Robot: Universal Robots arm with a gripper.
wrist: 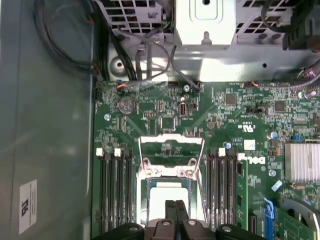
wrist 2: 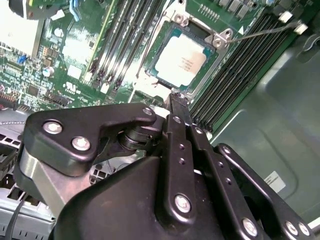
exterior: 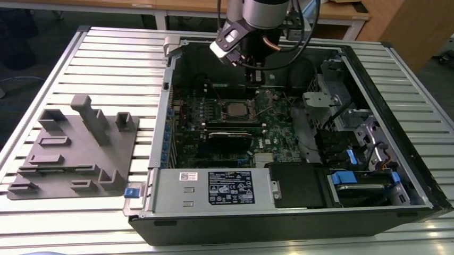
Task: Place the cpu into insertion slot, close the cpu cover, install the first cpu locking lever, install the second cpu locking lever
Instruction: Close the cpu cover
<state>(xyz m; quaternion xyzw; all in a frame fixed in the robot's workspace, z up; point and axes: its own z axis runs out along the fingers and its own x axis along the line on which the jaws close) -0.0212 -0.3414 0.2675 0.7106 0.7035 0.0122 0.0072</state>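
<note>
Quickly: at 9 o'clock in the exterior view, a matte grey moulded fixture (exterior: 74,149) with blocky pegs sits on the ribbed metal table (exterior: 106,48). At centre is the open black computer case (exterior: 284,231), with a glossy green circuit board (exterior: 277,133) inside. The insertion slot (wrist 2: 220,39) is square with a silvery rim and has long dark memory slots (wrist: 115,190) on both sides. The cpu (wrist 2: 181,59), flat with a dull silver top, lies seated in the slot. The cpu cover (wrist: 170,139), a thin shiny frame with a big window, looks swung up at the slot's far side. A thin wire lever (wrist 2: 260,32) juts out from a slot corner. The black gripper (wrist 2: 174,100) is clenched with its fingers pressed together, gripping nothing. Its tips are at the slot's near edge; contact unclear. In the exterior view the slot is at 6 o'clock of the gripper.
</note>
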